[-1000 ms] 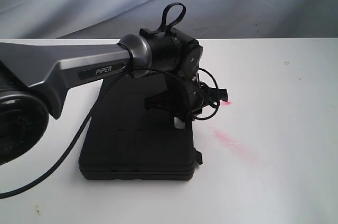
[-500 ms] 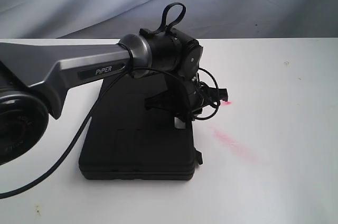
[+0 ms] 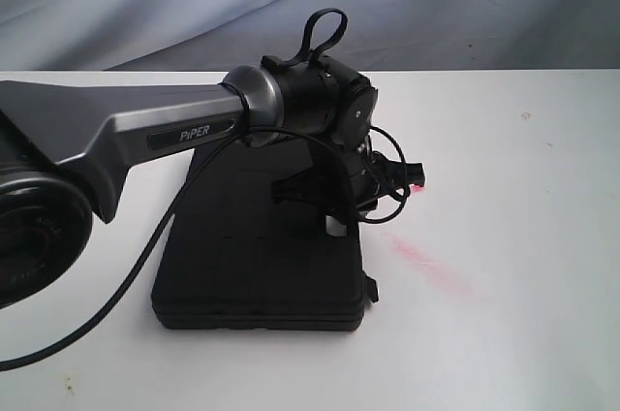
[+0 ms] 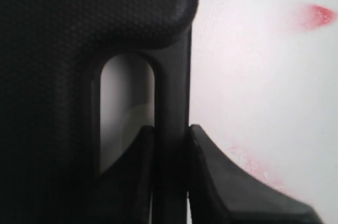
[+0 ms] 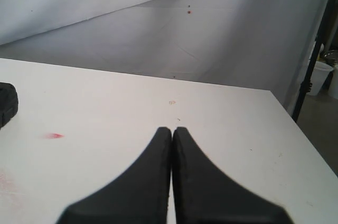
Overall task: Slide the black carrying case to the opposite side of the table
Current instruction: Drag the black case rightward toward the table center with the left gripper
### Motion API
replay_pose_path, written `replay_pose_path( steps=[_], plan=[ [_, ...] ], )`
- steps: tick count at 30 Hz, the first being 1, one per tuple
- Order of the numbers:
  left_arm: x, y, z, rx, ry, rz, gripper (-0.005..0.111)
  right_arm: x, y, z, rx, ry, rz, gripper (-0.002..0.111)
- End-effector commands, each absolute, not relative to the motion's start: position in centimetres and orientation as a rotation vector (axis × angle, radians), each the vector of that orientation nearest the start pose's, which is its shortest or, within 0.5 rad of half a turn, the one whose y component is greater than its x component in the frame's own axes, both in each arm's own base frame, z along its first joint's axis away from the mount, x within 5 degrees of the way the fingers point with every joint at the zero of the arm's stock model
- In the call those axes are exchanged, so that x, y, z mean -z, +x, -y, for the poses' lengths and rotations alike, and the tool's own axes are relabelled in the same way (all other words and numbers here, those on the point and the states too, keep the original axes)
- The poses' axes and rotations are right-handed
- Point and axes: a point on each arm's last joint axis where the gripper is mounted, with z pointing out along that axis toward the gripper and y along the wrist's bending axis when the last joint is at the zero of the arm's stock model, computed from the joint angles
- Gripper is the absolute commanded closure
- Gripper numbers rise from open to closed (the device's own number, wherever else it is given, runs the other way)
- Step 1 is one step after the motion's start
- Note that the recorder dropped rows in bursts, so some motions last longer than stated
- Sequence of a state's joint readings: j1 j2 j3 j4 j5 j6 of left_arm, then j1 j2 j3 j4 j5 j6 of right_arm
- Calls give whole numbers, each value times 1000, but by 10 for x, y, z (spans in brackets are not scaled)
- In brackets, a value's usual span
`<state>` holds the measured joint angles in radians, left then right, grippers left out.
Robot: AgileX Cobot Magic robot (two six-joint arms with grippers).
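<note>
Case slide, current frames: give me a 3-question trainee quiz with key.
1. True or false: the left tool is shut on the handle bar of the case.
2. Multiple choice: the right tool is A) shut on the case, B) shut and holding nothing, above the table, C) open over the case.
3. Fill in: the red smear on the table lies on the ______ side of the case in the exterior view.

Key: 1 true. 2 B. 3 right.
</note>
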<state>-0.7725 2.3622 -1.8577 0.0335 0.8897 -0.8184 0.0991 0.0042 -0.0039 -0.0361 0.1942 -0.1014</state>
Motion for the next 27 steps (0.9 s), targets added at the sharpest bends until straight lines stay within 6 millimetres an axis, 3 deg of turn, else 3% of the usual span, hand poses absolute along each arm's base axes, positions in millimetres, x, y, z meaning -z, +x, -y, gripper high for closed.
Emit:
replay_pose_path(
  steps=[1,14,23,27],
  plan=[
    [-129,353,351,364,-77,-2880,106,-196,56,-5,32,-179,-1669,108],
    [-128,353,351,354,-68,-2880,105,-196,56,-5,32,-179,-1669,108],
    [-127,353,345,260,-22,-2885,79,-196,56,-5,32,-179,-1669,108],
    [-127,353,345,252,-21,-2888,75,-196,56,-5,32,-179,-1669,108]
  ],
)
